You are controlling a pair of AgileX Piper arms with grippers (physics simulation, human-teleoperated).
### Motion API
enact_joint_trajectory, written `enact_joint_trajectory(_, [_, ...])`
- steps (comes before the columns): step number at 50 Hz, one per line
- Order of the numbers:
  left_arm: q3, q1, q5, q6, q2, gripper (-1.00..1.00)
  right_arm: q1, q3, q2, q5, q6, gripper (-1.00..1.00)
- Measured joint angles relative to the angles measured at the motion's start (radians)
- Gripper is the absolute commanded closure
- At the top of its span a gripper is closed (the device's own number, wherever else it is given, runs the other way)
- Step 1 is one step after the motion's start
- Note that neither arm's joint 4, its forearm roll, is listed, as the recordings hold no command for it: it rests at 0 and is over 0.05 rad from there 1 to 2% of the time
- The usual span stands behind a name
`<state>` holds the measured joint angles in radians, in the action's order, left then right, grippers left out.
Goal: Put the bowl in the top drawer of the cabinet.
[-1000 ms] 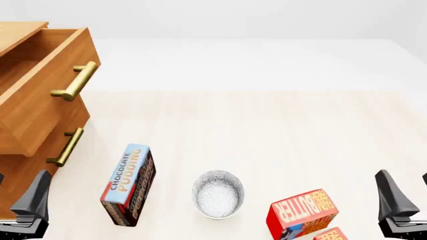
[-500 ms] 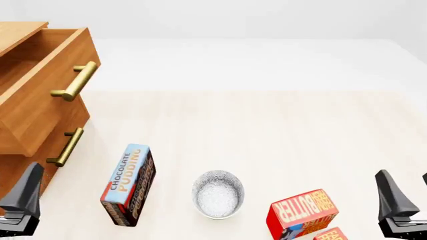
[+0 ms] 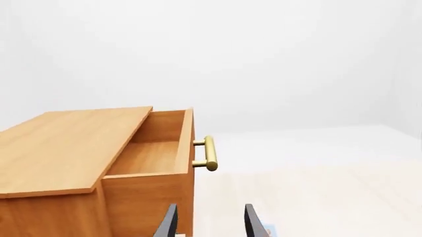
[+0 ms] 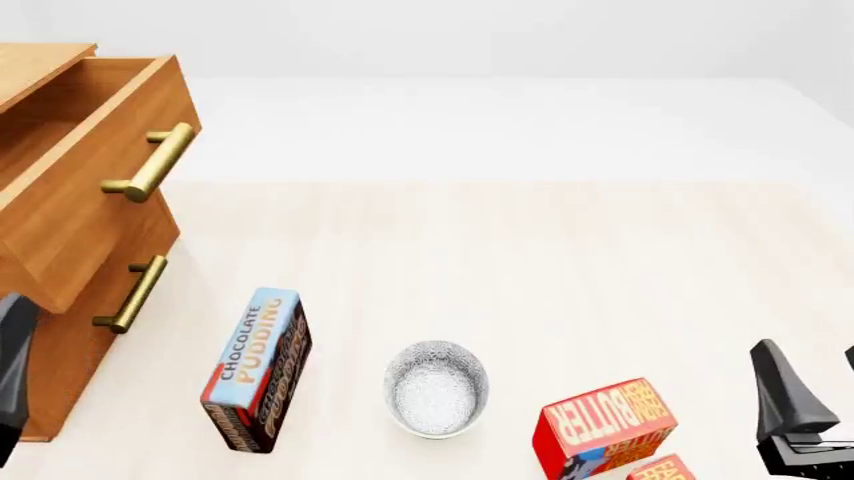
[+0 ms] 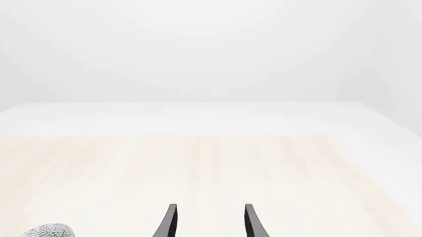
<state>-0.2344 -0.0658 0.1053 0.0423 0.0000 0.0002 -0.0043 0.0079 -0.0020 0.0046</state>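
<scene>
The bowl (image 4: 435,388), white with a fine dark pattern, stands upright on the table near the front, between two food boxes; its edge also shows in the right wrist view (image 5: 46,231). At the left is the cabinet (image 4: 54,345), whose top drawer (image 4: 94,190) is pulled out and shows nothing inside (image 3: 148,158). My left gripper (image 3: 209,226) is open with nothing between its fingers, low beside the cabinet front and facing it. Only one of its fingers (image 4: 14,370) shows in the front view. Well right of the bowl, my right gripper (image 5: 209,222) is open with nothing in it.
A chocolate pudding box (image 4: 258,370) lies left of the bowl, between it and the cabinet. A red butter box (image 4: 601,425) stands right of the bowl, with another red box (image 4: 663,470) at the frame's bottom. The lower drawer's brass handle (image 4: 131,294) juts out below the top drawer's handle (image 4: 150,163).
My left gripper has moved left, almost out of the front view, and risen a little. The right gripper, the bowl and the boxes have not moved.
</scene>
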Motion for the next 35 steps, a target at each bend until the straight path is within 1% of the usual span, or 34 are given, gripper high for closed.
enact_joint_trajectory(17, [-0.119, -0.016, 0.074, 0.06, 0.0, -1.0, 0.0, 0.0, 0.0, 0.0, 0.0, -1.0])
enact_joint_trajectory(35, [-0.273, -0.047, 0.204, 0.125, 0.0, -1.0, 0.0, 0.0, 0.0, 0.0, 0.0, -1.0])
